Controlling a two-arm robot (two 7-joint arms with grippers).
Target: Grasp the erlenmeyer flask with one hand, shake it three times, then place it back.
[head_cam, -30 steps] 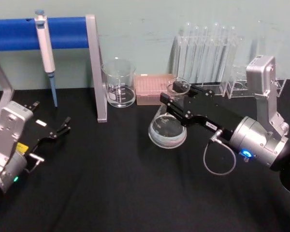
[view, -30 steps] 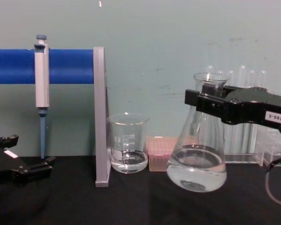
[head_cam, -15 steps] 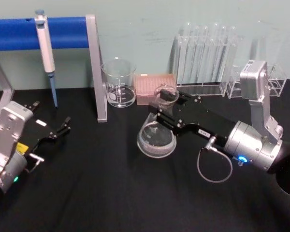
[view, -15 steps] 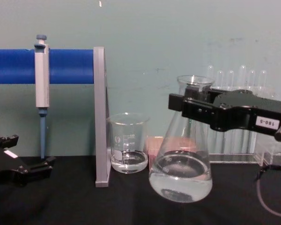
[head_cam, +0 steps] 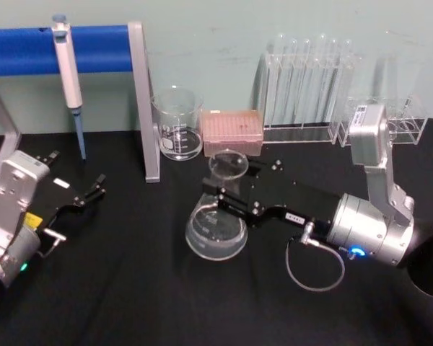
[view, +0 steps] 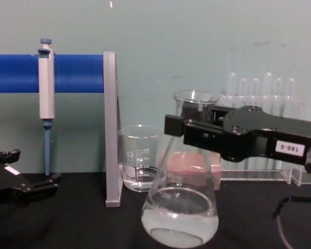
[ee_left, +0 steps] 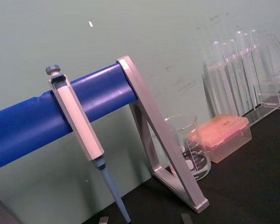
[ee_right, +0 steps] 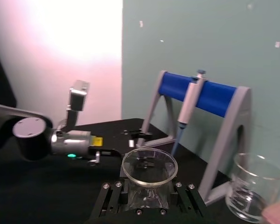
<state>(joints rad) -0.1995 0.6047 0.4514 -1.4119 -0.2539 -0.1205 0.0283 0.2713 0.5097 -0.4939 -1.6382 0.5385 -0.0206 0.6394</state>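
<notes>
Erlenmeyer flask [view: 180,212] neck clamped in right gripper [head_cam: 224,196] fingers [view: 197,136], label [view: 289,148] "180-5", left gripper [head_cam: 76,171] parked far-left, fingers apart

Soft even light, bright glare on wall [ee_right: 56,42]

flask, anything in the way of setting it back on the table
Nothing visible. The right pincer grips the flask by its neck above bare black table; the beaker and pink box stand behind it, the left pincer far off left.
</notes>
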